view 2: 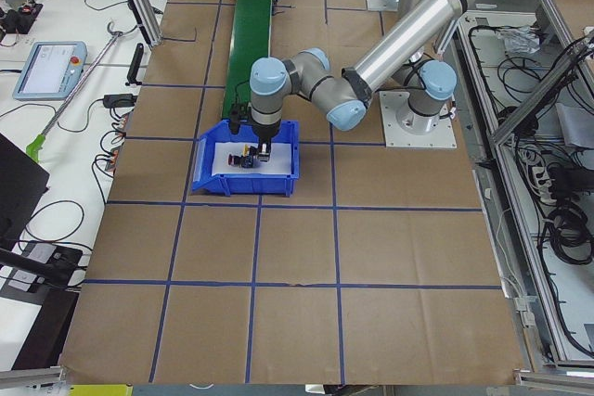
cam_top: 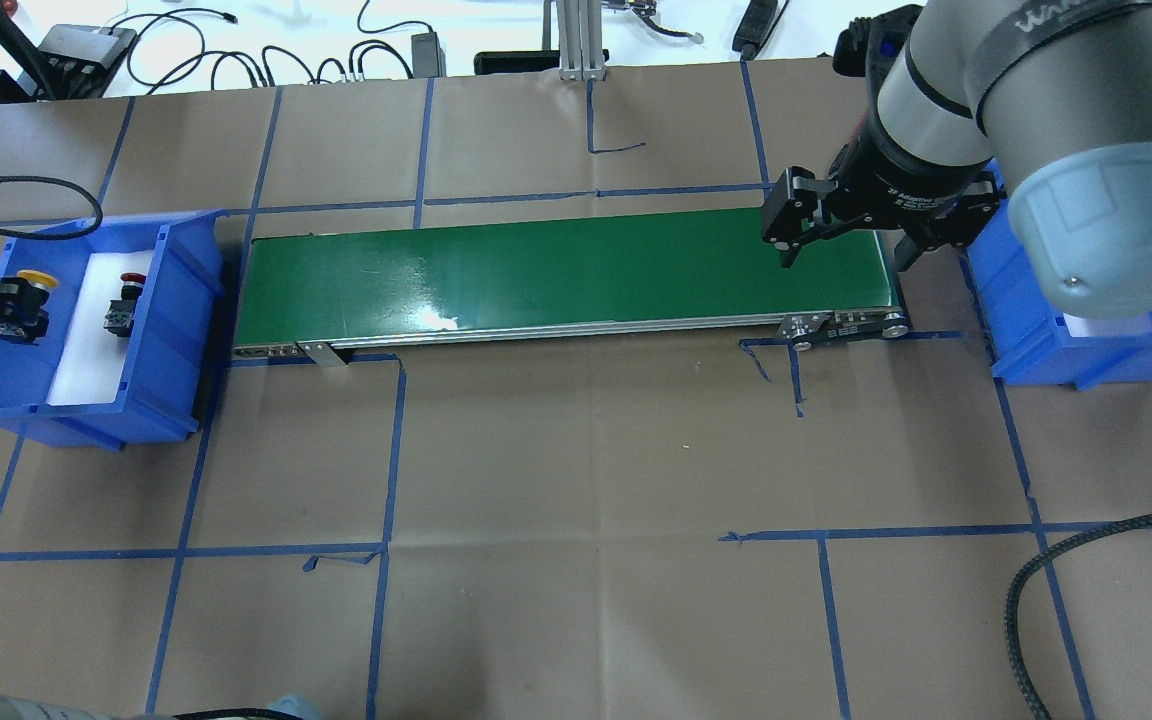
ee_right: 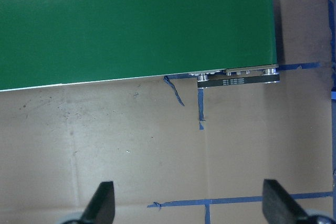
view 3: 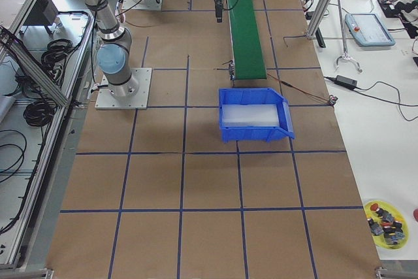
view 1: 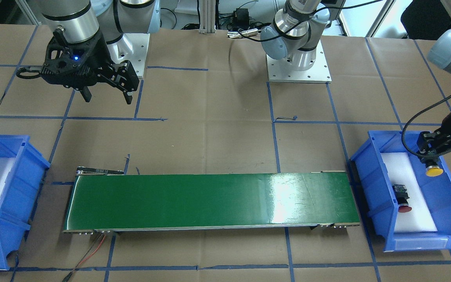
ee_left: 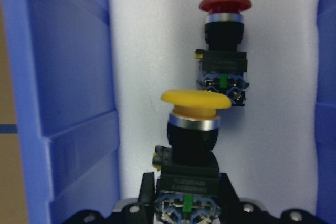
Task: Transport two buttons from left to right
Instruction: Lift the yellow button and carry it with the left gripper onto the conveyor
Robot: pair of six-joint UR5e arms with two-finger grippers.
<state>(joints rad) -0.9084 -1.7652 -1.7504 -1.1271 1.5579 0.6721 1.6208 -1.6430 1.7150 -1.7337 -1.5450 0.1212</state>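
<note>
A green conveyor belt (view 1: 210, 199) runs along the table's middle, with a blue bin (view 1: 372, 184) near one end edge and another bin (view 1: 14, 196) near the other. Blue tape (view 1: 347, 123) grids the brown paper (view 1: 210, 137).

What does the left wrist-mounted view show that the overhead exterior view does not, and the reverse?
Only the wrist view shows up close the left tool closed on the base of the yellow button. Only the overhead view shows the green conveyor belt, the open right tool near its right end, and the right blue bin. Both show the yellow button, the red button and the left blue bin with white foam.
</note>
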